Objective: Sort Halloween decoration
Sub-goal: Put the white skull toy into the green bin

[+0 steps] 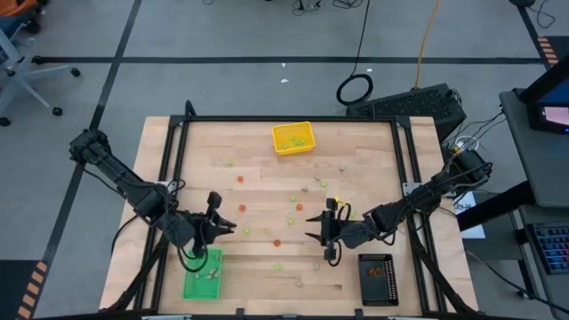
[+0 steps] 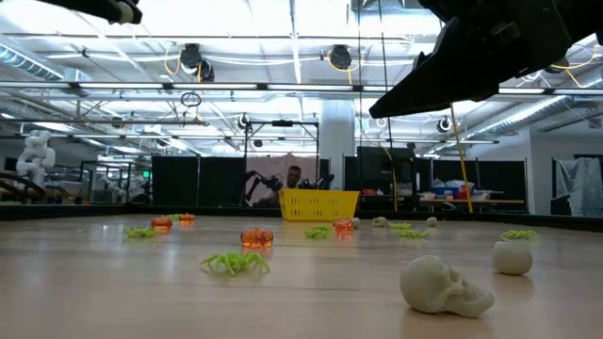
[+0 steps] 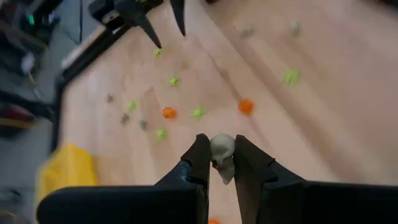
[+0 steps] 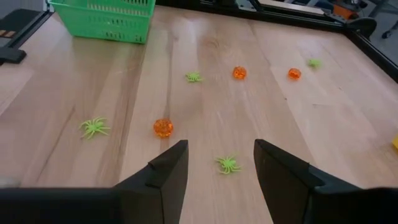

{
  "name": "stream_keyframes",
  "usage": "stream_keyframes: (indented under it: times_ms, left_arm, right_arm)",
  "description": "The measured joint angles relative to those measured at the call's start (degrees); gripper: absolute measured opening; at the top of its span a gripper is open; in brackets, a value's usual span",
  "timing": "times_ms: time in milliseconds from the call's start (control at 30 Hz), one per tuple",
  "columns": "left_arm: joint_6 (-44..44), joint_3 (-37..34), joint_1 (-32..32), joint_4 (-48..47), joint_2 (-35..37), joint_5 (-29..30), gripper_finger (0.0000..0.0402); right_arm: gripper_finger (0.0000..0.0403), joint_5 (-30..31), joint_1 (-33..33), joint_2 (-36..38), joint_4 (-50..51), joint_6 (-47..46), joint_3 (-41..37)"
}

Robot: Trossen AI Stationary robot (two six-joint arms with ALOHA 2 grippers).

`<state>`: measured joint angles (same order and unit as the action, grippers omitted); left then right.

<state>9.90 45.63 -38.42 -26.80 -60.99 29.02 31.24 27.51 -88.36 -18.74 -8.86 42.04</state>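
Note:
Tiny Halloween decoration pieces lie scattered on the wooden table: green spiders (image 4: 94, 127), orange pumpkins (image 4: 163, 127) and pale skulls (image 2: 443, 285). My left gripper (image 1: 227, 228) hovers above the table near its front left, just beyond the green tray (image 1: 203, 276), and is shut on a pale skull (image 3: 222, 152). My right gripper (image 1: 311, 228) stands open at the front middle, above the table. A green spider (image 4: 229, 163) lies on the wood beyond the gap between its fingers, untouched. My left gripper pinches the pale skull by its two sides (image 3: 216, 149) between the free ends of its two fingers (image 3: 199, 155). The fingers slant down toward the table. The skull is lifted clear of the wood.
A yellow tray (image 1: 293, 138) with several green pieces stands at the far middle, and a black tray (image 1: 378, 278) at the front right. A black frame rail (image 1: 289, 119) runs around the tabletop. People and workshop gear show in the room beyond.

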Motion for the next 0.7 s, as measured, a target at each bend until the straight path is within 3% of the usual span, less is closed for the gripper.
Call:
stream_keyframes:
  times_ms: [167,433,700]
  left_arm:
    - [-17.4,0.0,-1.2,-0.1,0.0,0.0,0.0035]
    - [-38.2,0.0,-8.9,-2.2,-0.7,-1.7,0.0035]
    - [-52.4,0.0,-15.1,-3.1,-8.6,-8.6,0.0035]
  right_arm:
    - [0.0169,0.0,0.0,0.0,0.1,-0.9,0.0]
    - [0.0169,0.2,-0.9,0.0,1.5,-5.6,0.0]
    - [0.0169,0.0,-4.7,0.0,7.8,-10.4,0.0]
